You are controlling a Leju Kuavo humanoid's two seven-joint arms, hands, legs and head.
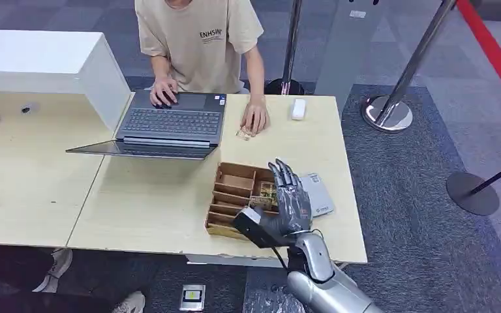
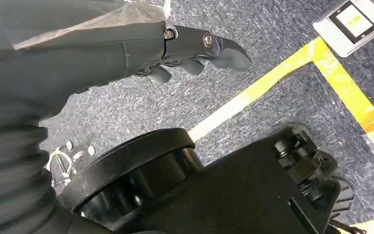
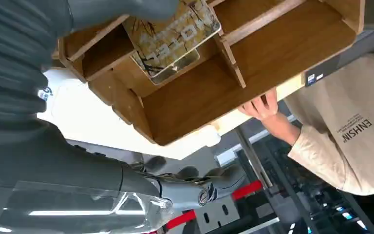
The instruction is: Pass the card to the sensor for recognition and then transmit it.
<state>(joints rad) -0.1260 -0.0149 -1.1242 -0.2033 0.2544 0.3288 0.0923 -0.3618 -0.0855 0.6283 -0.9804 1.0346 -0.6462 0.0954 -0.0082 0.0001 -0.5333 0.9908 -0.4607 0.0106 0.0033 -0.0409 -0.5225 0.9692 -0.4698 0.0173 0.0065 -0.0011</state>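
Head view: right hand (image 1: 291,199) open just beside card (image 1: 267,191) in box (image 1: 228,189).

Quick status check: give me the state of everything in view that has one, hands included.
right hand: open, fingers extended over the wooden organizer, holding nothing
left hand: hanging over the floor, holding nothing
wooden organizer: on the table, cards lying in one compartment
laptop: open, person's hand on it
grey card reader: on the table beside the organizer
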